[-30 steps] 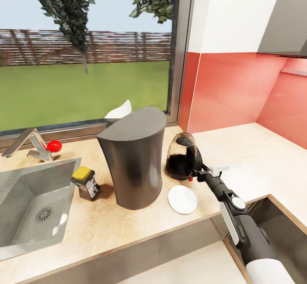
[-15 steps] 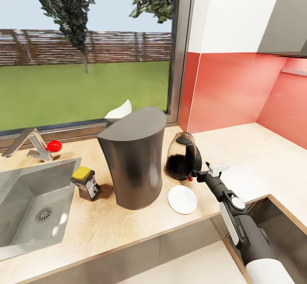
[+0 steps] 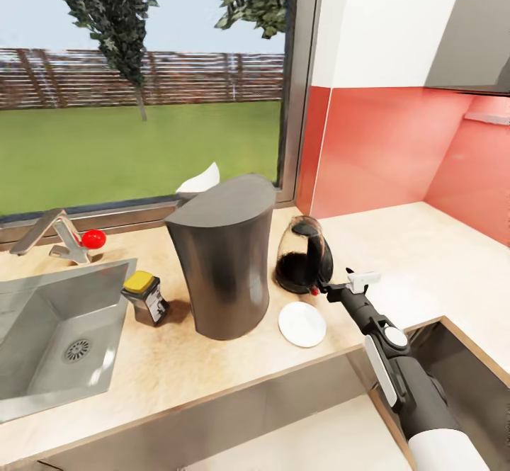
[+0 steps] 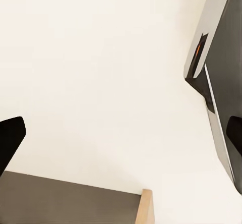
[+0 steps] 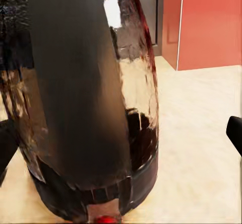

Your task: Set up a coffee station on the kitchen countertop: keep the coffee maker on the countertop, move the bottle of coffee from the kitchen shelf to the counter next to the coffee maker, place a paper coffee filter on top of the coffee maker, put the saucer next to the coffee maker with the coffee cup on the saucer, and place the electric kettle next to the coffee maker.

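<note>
Standing upright on the countertop (image 3: 425, 244): kettle (image 3: 304, 265), just right of the coffee maker (image 3: 225, 265), no longer tilted as a second ago; judged set down. Right gripper (image 3: 327, 287) at its handle, jaws spread and empty. Saucer (image 3: 302, 324) in front. Coffee jar (image 3: 146, 298) left of the maker; label unreadable. Left gripper (image 4: 121, 133): jaws wide, empty.

**Surfaces beside the coffee maker**

The coffee maker (image 3: 225, 265) wears a smooth, dark grey satin shell. Right of it, the electric kettle (image 3: 303, 257) is glossy clear glass (black plastic handle). Beneath lies the matt wood-grain kitchen countertop (image 3: 439, 258); left, a brushed metal sink (image 3: 42, 329).
</note>
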{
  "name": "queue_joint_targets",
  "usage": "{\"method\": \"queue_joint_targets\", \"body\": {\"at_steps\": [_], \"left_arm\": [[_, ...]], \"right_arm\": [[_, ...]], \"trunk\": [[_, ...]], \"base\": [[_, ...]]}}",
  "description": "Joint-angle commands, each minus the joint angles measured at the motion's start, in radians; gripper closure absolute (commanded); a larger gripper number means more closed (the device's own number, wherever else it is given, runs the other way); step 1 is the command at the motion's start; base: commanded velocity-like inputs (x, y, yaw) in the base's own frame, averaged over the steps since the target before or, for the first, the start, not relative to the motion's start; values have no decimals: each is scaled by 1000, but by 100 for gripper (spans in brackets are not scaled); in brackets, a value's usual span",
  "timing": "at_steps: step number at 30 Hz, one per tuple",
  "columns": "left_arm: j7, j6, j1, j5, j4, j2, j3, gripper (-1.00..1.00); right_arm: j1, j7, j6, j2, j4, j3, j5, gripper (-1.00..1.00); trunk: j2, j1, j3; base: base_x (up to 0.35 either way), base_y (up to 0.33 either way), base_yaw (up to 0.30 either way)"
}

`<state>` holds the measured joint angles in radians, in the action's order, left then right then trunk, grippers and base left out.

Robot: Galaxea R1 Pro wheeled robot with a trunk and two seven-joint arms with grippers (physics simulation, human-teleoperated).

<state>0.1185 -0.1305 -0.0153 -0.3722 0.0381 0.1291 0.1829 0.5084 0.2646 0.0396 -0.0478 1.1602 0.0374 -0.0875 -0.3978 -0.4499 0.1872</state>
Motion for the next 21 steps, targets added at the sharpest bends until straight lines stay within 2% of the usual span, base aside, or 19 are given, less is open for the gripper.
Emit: {"method": "queue_joint_targets", "body": {"at_steps": [1, 16, 21], "left_arm": [[0, -6, -2, -8, 4, 0, 9, -100], [1, -9, -2, -13, 0, 1, 5, -100], [1, -7, -2, -14, -3, 0, 4, -100]], "right_arm": [[1, 7, 1, 0, -1, 1, -9, -100], [1, 8, 0, 0, 4, 2, -9, -100], [1, 8, 0, 0, 3, 3, -11, -100]], "trunk": [[-2, 0, 2], [-2, 0, 2], [-2, 0, 2]], "base": [[-246, 0, 0], [-275, -1, 0], [-224, -130, 0]]}}
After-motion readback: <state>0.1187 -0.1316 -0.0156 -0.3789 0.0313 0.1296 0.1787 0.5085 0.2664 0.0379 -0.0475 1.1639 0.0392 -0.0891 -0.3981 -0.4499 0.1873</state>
